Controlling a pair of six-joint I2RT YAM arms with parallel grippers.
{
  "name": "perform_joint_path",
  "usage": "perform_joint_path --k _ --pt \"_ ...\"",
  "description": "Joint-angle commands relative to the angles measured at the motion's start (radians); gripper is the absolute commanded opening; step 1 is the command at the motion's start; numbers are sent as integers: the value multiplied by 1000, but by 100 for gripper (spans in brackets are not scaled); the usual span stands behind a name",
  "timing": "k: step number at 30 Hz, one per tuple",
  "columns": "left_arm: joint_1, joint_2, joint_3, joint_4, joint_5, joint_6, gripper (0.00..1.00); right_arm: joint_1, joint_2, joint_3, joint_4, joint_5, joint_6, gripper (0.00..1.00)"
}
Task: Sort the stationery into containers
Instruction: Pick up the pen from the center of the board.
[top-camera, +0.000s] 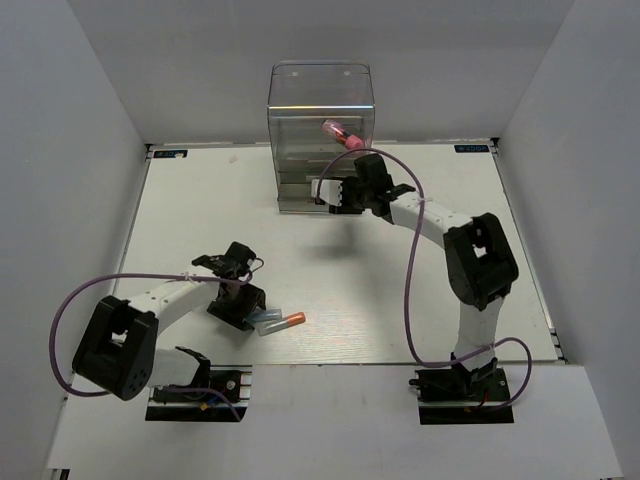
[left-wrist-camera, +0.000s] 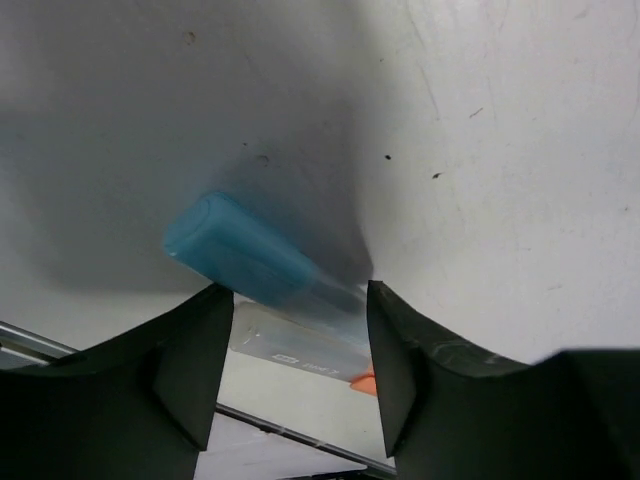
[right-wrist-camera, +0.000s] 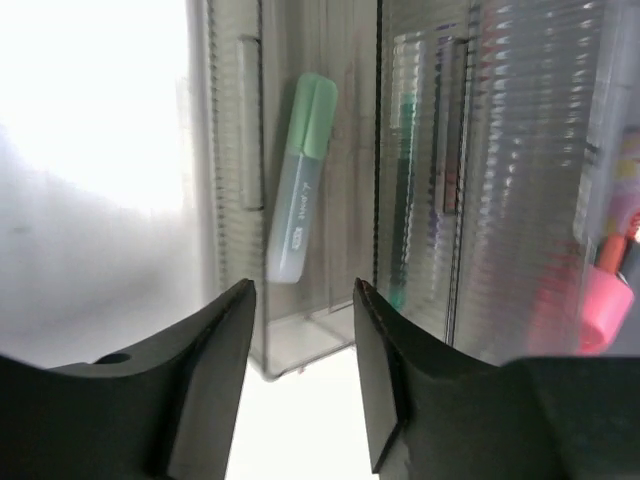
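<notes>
The clear organiser (top-camera: 320, 120) stands at the table's far centre, with a pink tube (top-camera: 342, 134) leaning out of its upper part. My right gripper (top-camera: 332, 196) is open and empty just in front of the drawers. In the right wrist view (right-wrist-camera: 303, 290) it faces a pulled-out drawer (right-wrist-camera: 300, 345) that holds a green marker (right-wrist-camera: 300, 180); the pink tube (right-wrist-camera: 605, 305) shows at the right. My left gripper (top-camera: 248, 308) is open and low over a blue marker (top-camera: 266, 317) and an orange marker (top-camera: 290, 320). In the left wrist view (left-wrist-camera: 295, 300) the blue marker (left-wrist-camera: 240, 255) lies between the jaws, with the orange marker (left-wrist-camera: 300, 350) just below it.
A dark green pen (right-wrist-camera: 403, 190) shows behind the organiser's ribbed wall. The table's near edge rail (left-wrist-camera: 290, 430) runs close to the two markers. Purple cables loop from both arms (top-camera: 408, 290).
</notes>
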Motion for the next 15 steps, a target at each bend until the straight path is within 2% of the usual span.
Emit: perform_joint_path --k 1,3,4,5,7,8,12,15 --pt "3 50 52 -14 -25 -8 64 -3 -141 -61 19 -90 130 51" --pt "3 75 68 -14 -26 -8 56 5 -190 -121 17 -130 167 52" --pt "3 86 77 -14 -26 -8 48 2 -220 -135 17 -138 191 62" --pt "3 95 77 4 -26 -8 45 1 -256 -161 17 -154 210 90" --pt "3 111 77 38 -16 -8 36 -6 -284 -195 14 -188 276 90" --pt "3 120 77 38 -16 -8 25 -3 -327 -214 2 -199 290 90" --pt "-6 129 129 47 -31 15 1 -5 -398 -300 -71 -260 330 90" --pt "-6 108 196 73 -52 24 0 -3 -436 -339 -104 -300 339 90"
